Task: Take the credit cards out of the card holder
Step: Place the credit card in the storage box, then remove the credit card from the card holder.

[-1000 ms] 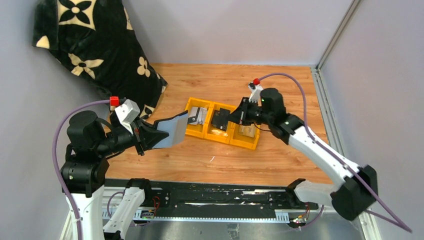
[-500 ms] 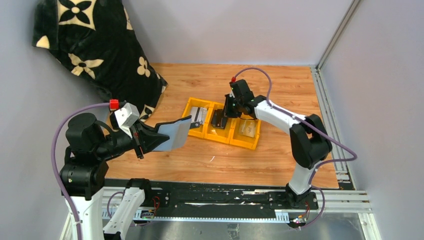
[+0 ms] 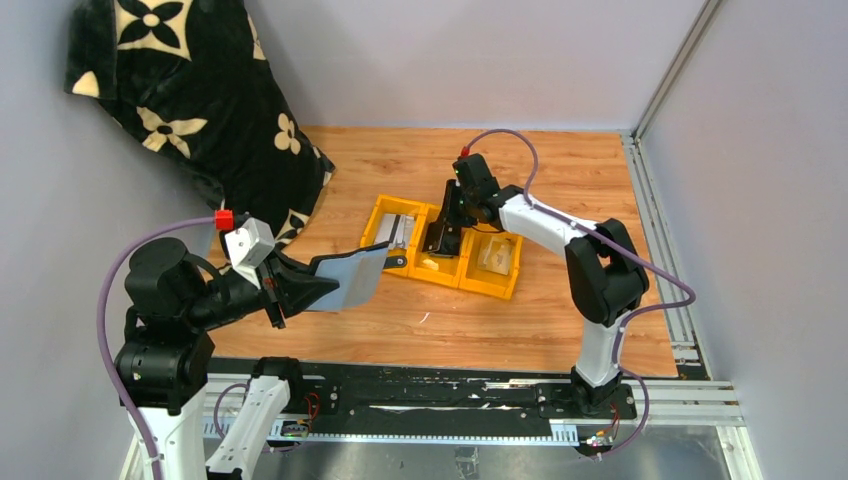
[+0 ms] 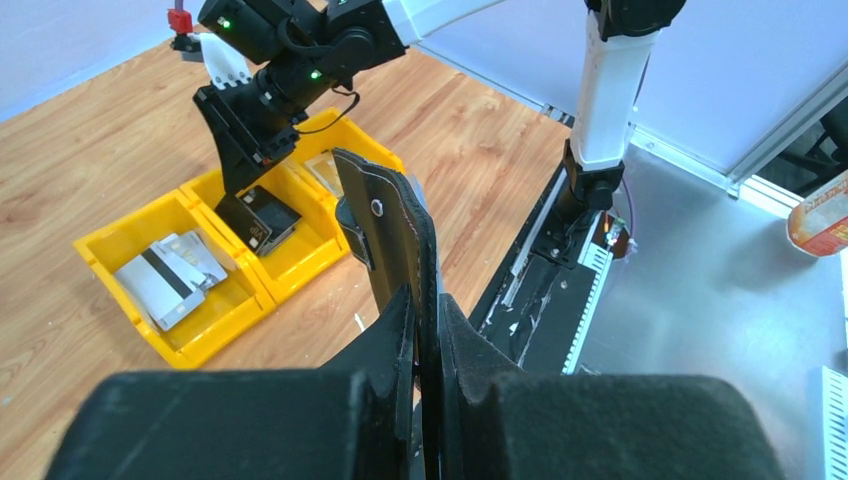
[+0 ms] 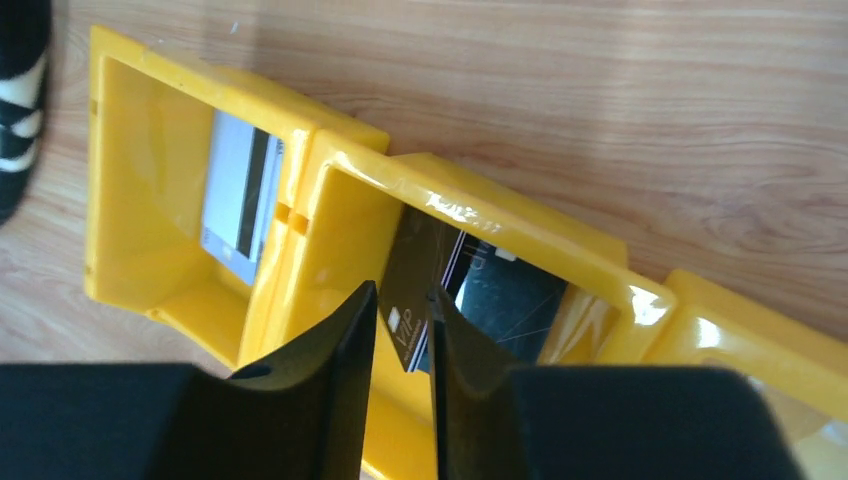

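One holder (image 3: 348, 280), bifold, smooth black leather-like outside w/ pale grey-blue lining, is spread open and up off the table, just left of the tray. The L gripper (image 4: 425, 315) is clamped tight on its near edge. From the L wrist it shows edge-on: a thin, slightly curved flap w/ a small round stud near the top.

One tray (image 3: 488, 288), glossy yellow plastic, 3 square compts in a row, sits mid-table on the wood-grain table (image 3: 520, 310).

Cards are thin, flat, rectangular plastic:
- L compt: silver cards (image 4: 165, 282), at least 2 overlapping, one w/ a dark stripe.
- Mid compt: at least 2 black cards, overlapping, shiny, one w/ small pale print near one end, leaning tilted against the compt wall.
- R compt: 1 tan card (image 3: 497, 256), lying flat.

The R gripper (image 5: 403, 300) points down into the mid compt, matte black fingers w/ jaws a narrow slit apart. A black card's face shows through that slit; can't tell if either pad touches it.

One blanket (image 3: 170, 90), plush, black w/ cream flower shapes, hangs in the far L corner, its lower edge on the wood.
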